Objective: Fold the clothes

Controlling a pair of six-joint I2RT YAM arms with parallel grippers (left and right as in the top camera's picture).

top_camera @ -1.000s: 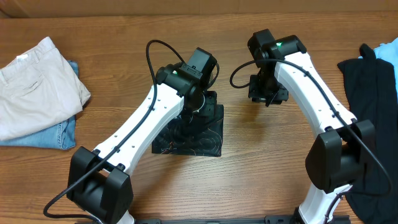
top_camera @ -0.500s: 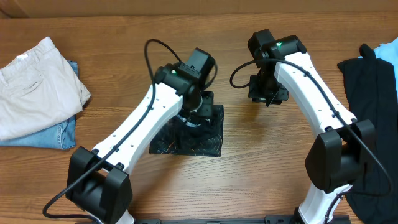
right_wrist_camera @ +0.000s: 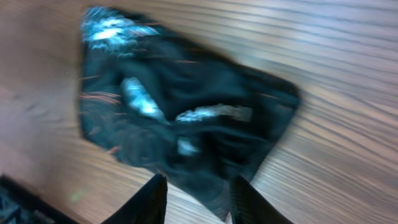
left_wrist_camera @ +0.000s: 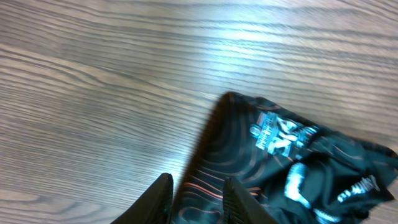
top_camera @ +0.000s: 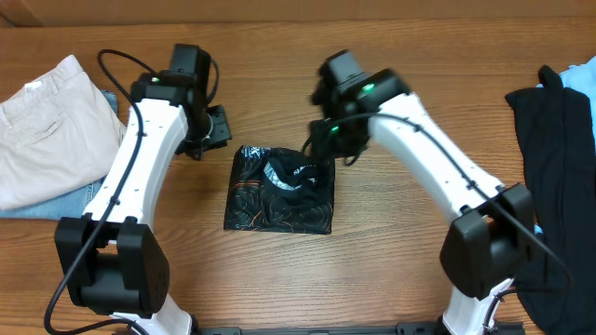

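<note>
– What's the surface like?
– A wooden table (top_camera: 391, 270) with a brown grain running side to side; it fills nearly the whole overhead view, and a paler tan strip runs along the far edge

– And the big things on it?
– Two white arms with black joints reach in from the near edge; a pile of plain black garments (top_camera: 559, 140) lies at the right edge, with a bit of light blue cloth (top_camera: 579, 74) at its far end; at the left edge folded beige trousers (top_camera: 47, 130) rest on blue jeans (top_camera: 93, 200)

– Where's the jersey?
– The jersey (top_camera: 279, 191) lies mid-table between the arms, folded to a rough square, black with orange-red lines and white lettering, its top rumpled

– The claws?
– The left gripper (top_camera: 212, 130) hangs just beyond the jersey's far left corner; its wrist view shows the fingers (left_wrist_camera: 163, 199) spread, nothing between them; the right gripper (top_camera: 324, 140) is at the far right corner, blurred; in its wrist view the jaws stand apart above the cloth's edge, gripping nothing
</note>
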